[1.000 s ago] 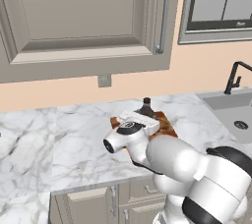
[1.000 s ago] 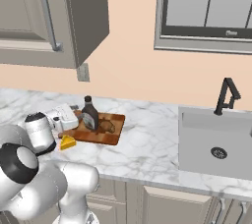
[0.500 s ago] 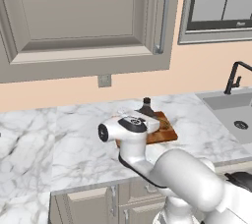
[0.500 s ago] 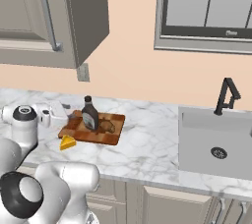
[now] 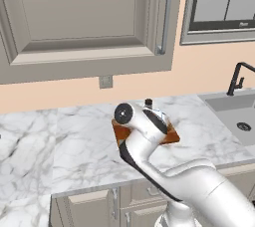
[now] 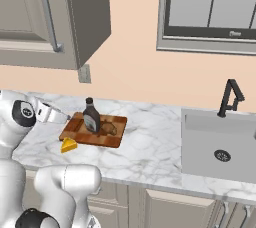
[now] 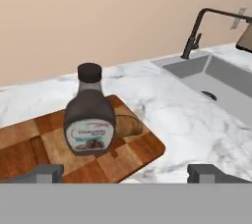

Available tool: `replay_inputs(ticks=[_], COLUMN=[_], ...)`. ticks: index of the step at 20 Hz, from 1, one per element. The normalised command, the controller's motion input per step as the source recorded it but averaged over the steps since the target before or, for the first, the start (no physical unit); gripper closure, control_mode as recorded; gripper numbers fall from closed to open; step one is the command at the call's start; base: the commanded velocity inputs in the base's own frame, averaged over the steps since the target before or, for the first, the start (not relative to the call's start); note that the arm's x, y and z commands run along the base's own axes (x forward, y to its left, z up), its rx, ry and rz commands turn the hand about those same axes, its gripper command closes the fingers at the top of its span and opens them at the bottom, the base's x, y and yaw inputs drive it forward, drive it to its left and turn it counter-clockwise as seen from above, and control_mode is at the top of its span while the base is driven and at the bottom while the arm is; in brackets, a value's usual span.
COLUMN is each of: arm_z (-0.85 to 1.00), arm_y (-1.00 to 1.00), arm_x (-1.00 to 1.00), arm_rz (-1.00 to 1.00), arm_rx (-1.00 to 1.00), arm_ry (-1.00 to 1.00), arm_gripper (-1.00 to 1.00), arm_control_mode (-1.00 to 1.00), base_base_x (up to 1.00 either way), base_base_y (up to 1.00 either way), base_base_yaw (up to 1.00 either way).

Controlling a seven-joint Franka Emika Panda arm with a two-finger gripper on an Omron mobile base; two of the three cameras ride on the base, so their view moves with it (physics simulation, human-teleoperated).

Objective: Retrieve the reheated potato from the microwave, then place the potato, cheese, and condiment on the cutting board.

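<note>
Claw [image 7: 125,171]: hanging released, grasping nothing
Condiment [image 6: 91,116]: standing on cutting board [image 6: 116,122] — hiding potato [image 6: 108,129] partly
Cheese [image 6: 69,145]: lying on table [image 6: 150,147] — beside board

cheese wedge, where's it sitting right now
In the right base view the cheese lies on the marble counter, just off the cutting board at its near left corner, toward the counter's front edge.

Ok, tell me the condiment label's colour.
Pale whitish with a dark picture, on the condiment; clearest in the hand view.
</note>
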Motion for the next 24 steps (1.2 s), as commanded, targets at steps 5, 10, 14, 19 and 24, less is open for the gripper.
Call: replay_inputs(ticks=[5,10,14,19,24], arm_z=[0.24,0.12,0.0,-0.08,-0.18], arm_y=[0.01,0.04,0.16,0.21,0.15], arm_x=[-0.24,-0.2,-0.12,-0.15,-0.01], arm_rz=[0.23,0.15,0.04,0.03,0.0], arm_rx=[0.25,0.15,0.09,0.05,0.08], arm_ry=[0.51,0.46,0.42,0.19,0.0], arm_gripper=[-1.0,-1.0,-1.0,-1.0,-1.0], arm_control_mode=[-1.0,-1.0,-1.0,-1.0,-1.0], base_base_x=[0.0,0.0,0.0,0.0,0.0], base_base_y=[0.0,0.0,0.0,0.0,0.0], base_base_yaw=[0.0,0.0,0.0,0.0,0.0])
